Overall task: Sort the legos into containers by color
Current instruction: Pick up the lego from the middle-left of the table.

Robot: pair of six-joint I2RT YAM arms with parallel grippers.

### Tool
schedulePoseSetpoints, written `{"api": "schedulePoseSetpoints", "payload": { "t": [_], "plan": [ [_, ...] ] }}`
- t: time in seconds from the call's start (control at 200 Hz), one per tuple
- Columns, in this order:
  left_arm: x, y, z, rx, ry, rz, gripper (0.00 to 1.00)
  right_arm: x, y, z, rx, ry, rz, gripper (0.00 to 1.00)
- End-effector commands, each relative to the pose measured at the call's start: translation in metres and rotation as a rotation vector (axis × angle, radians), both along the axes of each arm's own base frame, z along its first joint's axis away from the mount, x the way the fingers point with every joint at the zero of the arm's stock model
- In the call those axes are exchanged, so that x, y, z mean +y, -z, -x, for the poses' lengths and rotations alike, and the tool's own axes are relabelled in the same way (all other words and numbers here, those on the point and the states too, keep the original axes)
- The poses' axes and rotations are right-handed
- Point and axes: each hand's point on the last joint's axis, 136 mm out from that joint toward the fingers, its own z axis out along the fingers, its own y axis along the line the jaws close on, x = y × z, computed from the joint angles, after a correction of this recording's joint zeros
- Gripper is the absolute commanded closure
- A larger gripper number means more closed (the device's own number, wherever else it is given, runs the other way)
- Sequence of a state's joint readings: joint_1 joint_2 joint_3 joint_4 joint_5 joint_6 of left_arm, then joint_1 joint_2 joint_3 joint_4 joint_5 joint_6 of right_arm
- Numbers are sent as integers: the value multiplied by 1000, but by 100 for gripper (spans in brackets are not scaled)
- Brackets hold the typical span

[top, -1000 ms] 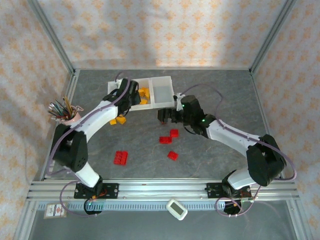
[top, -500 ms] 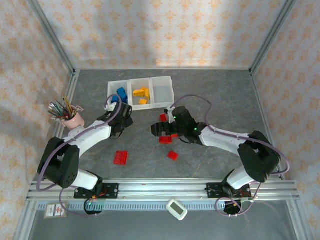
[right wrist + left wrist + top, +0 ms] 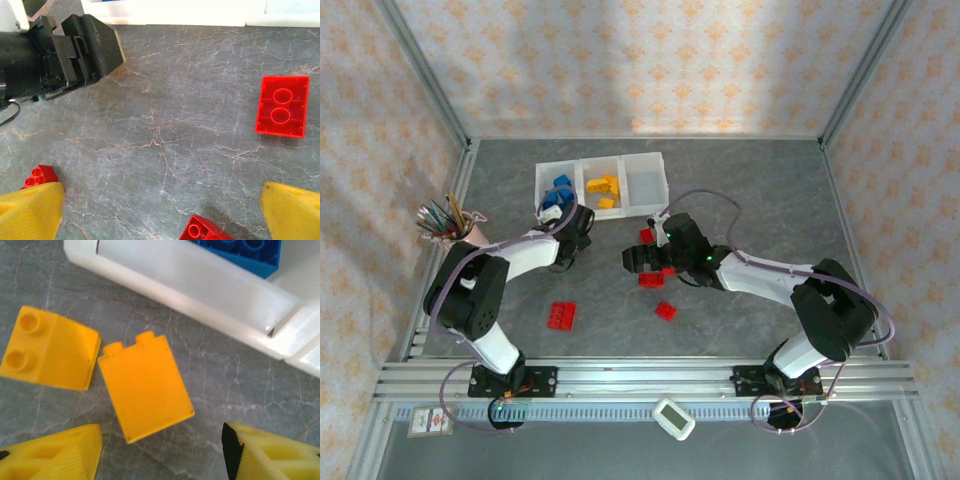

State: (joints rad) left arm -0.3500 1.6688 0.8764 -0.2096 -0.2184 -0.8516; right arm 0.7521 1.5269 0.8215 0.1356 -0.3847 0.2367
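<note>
My left gripper (image 3: 160, 460) hangs open just above the table, in front of the containers (image 3: 200, 280). Two yellow-orange legos (image 3: 145, 387) (image 3: 47, 357), one of them on its side, lie between its fingers (image 3: 55, 455) and the tray wall. From above, the left gripper (image 3: 564, 248) sits below the bin of blue legos (image 3: 560, 187); the middle bin (image 3: 603, 188) has yellow ones and the right bin (image 3: 647, 183) is bare. My right gripper (image 3: 162, 215) is open over bare table among red legos: one upside down (image 3: 282, 106), one at its lower edge (image 3: 205, 231), one by its left finger (image 3: 40, 176).
A pink cup of pencils (image 3: 455, 228) stands at the left. A double red brick (image 3: 561, 315) and a small red one (image 3: 665, 310) lie nearer the arm bases. The left arm's black wrist (image 3: 60, 55) is close to the right gripper's left side.
The left gripper has come off the bins down to the table in front of the tray. The right gripper has moved down and a little away from the bins, by the red bricks.
</note>
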Motion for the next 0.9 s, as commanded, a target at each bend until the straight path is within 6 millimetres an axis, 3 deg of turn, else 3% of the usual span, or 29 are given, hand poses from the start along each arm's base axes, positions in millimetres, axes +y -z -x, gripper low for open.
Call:
{"api": "schedulePoseSetpoints", "payload": {
  "t": [0.0,0.225,0.526,0.741,0.896],
  "plan": [
    [11,-7,-18,-56,-66,-25,36,-1,-4,-5,-37,8,12,0],
    [20,5,-23,-29,-90,-63,47,1,-4,-6,-38,6,14,0],
    [21,13,-8,-9,-77,-50,67,2,-4,-8,-37,6,16,0],
    [9,1,15,-12,-19,-50,69,5,-14,-9,-35,8,-6,0],
    [-11,-23,29,-50,49,-38,69,-2,-29,-19,-41,65,-37,1]
  ]
}}
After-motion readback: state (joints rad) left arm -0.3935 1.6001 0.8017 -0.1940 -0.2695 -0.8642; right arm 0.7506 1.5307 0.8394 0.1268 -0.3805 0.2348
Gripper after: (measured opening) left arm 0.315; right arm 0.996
